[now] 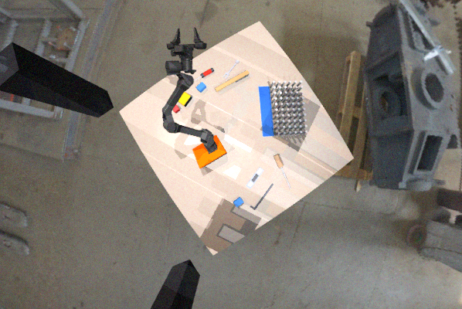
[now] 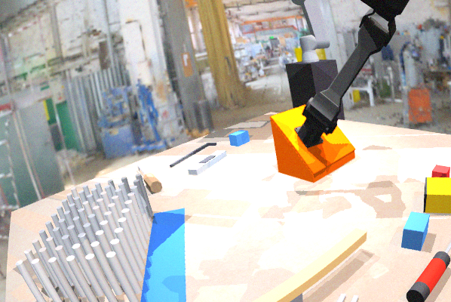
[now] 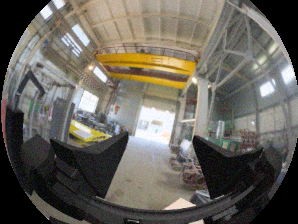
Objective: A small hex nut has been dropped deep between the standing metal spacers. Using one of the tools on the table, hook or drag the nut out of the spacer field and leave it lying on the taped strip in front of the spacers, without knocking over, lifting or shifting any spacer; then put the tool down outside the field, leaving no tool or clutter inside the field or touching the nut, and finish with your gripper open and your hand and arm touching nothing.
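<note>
We are in a factory hall: a yellow overhead crane beam [image 3: 148,70] spans the high roof, a large grey cast machine housing [image 1: 409,96] sits on the concrete floor [image 1: 80,216], and blue machinery [image 2: 135,121] lines the walls.

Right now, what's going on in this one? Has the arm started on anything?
Nothing is being handled yet. The arm's pincer is open and empty, raised past the table edge and pointing away from the work. The spacers stand upright in their grid beside the blue taped strip, which has no nut on it. The tools, including the hex key and the red-handled screwdriver, lie untouched on the table.
</note>
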`<state>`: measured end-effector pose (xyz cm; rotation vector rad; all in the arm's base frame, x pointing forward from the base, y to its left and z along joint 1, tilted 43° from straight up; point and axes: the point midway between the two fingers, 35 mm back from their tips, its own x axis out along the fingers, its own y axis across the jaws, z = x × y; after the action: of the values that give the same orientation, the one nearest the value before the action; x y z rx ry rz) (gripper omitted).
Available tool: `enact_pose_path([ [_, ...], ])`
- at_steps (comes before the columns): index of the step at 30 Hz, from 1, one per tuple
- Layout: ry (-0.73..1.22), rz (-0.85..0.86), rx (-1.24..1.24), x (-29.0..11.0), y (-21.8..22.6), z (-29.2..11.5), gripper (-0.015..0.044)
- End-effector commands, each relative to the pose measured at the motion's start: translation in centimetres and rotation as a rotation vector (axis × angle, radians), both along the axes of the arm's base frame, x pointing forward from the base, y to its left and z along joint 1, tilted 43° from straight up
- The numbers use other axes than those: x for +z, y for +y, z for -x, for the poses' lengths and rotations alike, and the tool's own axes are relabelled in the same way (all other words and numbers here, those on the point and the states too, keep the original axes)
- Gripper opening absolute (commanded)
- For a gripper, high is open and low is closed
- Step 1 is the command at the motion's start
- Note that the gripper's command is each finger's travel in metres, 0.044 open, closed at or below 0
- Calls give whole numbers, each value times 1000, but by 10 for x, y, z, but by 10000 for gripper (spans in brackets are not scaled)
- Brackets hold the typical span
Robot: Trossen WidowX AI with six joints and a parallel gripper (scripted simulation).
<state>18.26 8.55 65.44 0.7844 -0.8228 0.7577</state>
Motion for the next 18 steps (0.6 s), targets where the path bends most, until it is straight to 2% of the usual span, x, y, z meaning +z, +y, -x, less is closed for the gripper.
enact_pose_path([
  [1, 5, 3, 1, -1, 0, -1, 426],
  [5, 103, 59, -2, -26, 7, -32, 440],
  [8, 197, 127, -60, -60, 13, -74, 440],
  [18, 456, 342, -265, -175, 2, -167, 440],
])
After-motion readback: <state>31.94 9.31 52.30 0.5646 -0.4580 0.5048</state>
